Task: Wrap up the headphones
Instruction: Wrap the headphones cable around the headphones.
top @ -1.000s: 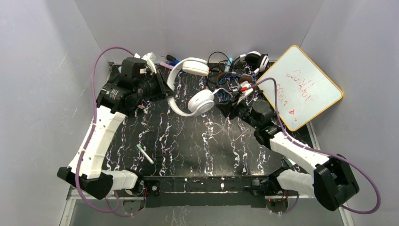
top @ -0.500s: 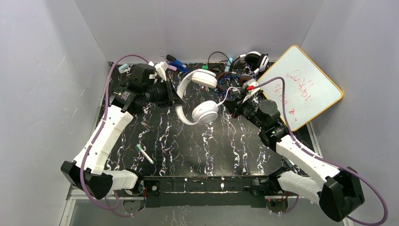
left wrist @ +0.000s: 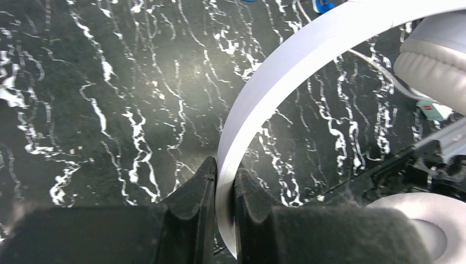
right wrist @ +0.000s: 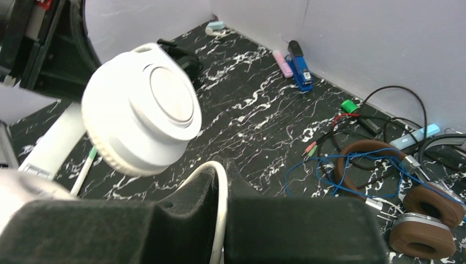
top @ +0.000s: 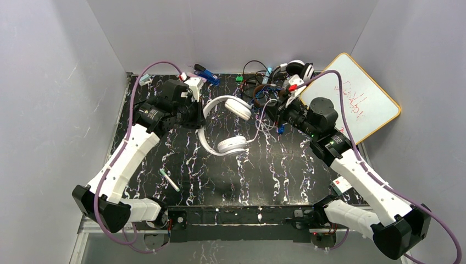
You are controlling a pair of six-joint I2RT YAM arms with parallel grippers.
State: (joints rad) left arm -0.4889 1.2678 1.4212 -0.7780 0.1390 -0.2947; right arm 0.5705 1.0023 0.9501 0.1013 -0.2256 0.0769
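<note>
The white headphones (top: 225,126) hang above the middle of the black marbled table. My left gripper (top: 199,117) is shut on their headband (left wrist: 286,60), which is pinched flat between the two fingers (left wrist: 225,168). One ear cup (right wrist: 143,107) looms large in the right wrist view. My right gripper (right wrist: 226,170) is shut on the thin white cord (right wrist: 222,212), to the right of the cups (top: 273,114). Brown-cupped headphones (right wrist: 423,220) lie in a tangle of cords at the back. A black and white pair (top: 297,69) lies behind them.
A whiteboard (top: 354,102) leans at the back right. A blue stapler (top: 206,73), a pink item (right wrist: 284,64) and a green plug (right wrist: 349,105) lie along the back wall. Blue cord (right wrist: 329,165) loops over the brown pair. A pen (top: 169,180) lies front left.
My right gripper closed on the white cord and lifted toward the back. My left arm lowered the white headphones, and they swung so that one cup hangs lower.
</note>
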